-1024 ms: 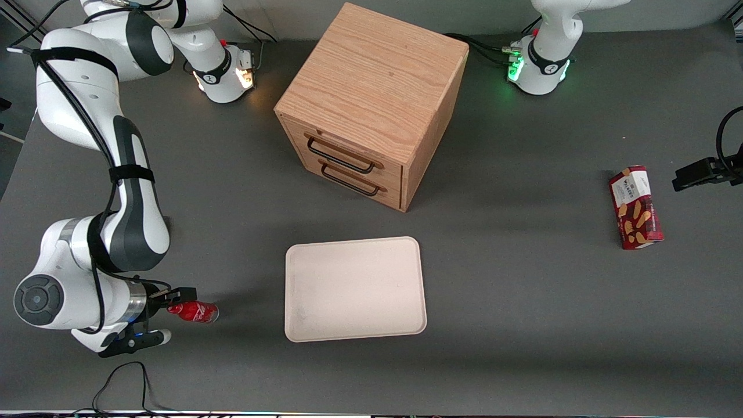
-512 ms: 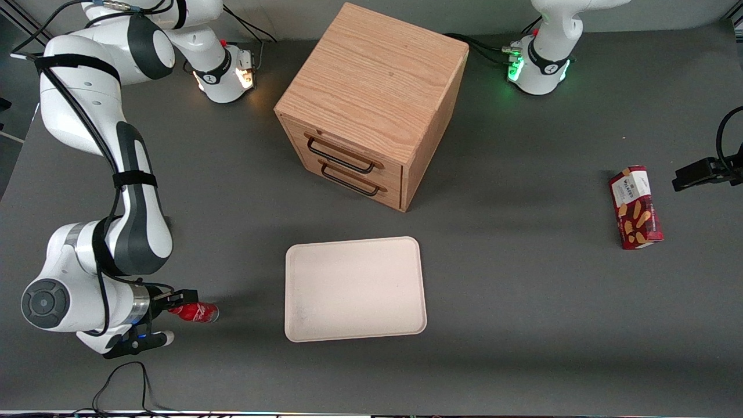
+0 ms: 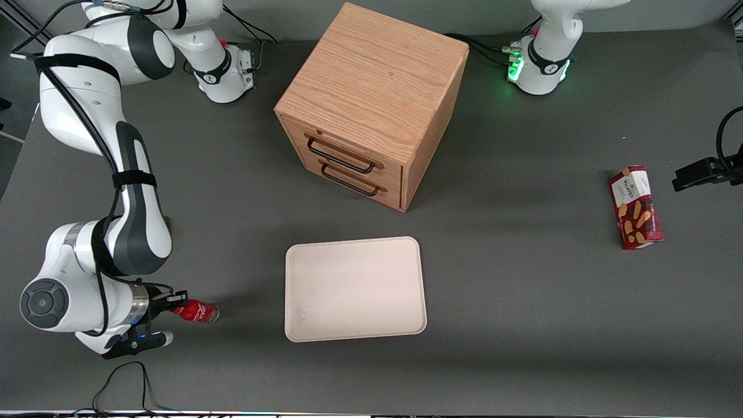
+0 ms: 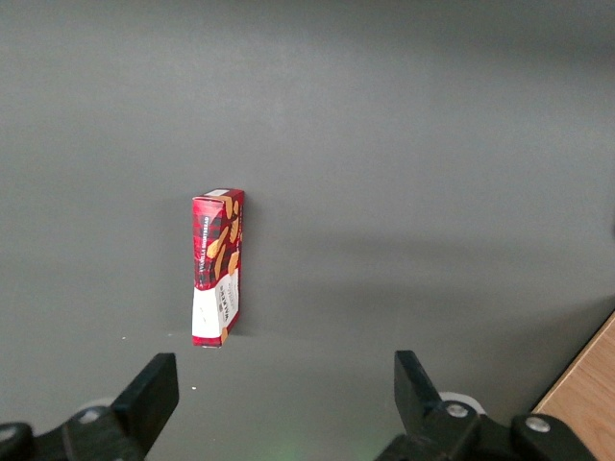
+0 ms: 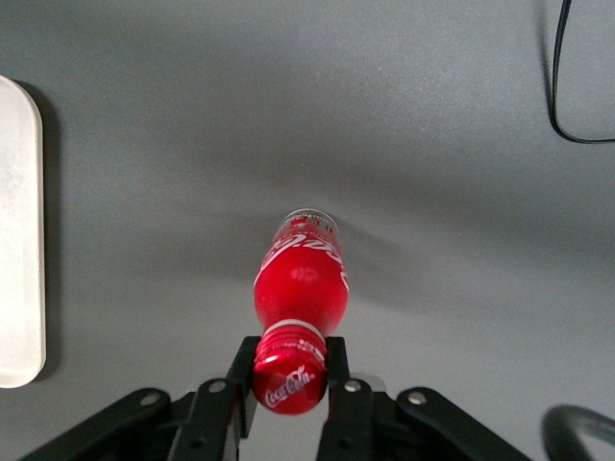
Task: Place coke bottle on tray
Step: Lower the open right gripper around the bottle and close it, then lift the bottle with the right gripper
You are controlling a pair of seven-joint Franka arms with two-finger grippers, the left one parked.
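front view: the right arm's gripper (image 3: 174, 302) sits low over the dark grey bench (image 3: 522, 302), toward the working arm's end. its jaws are clamped on the red cap end of the coke bottle (image 3: 196, 312). the coke bottle stands on the bench and appears tilted, its base pointing toward the tray (image 3: 355, 288). the bottle is apart from the tray, at about 9 o'clock from it, with bare bench between them. the tray is pale cream-pink, flat, with rounded corners and a low rim. the wooden drawer cabinet (image 3: 371, 104) stands at 12 o'clock from the tray, farther from the camera, with two black handles on its drawer fronts. a red snack box (image 3: 635, 207) lies toward the parked arm's end of the bench, well apart from the tray.

right wrist view: the gripper (image 5: 288, 384) has its jaws closed against both sides of the bottle's red cap, white script visible on the cap top. the coke bottle (image 5: 300, 279) extends away from the jaws, its clear base resting on the bench (image 5: 432, 144). one rounded edge of the tray (image 5: 19, 240) shows, not touching the bottle. a black cable (image 5: 567, 86) lies on the bench.

left wrist view: the snack box (image 4: 218, 266) rests on the bench (image 4: 432, 144), its narrow side facing the camera.
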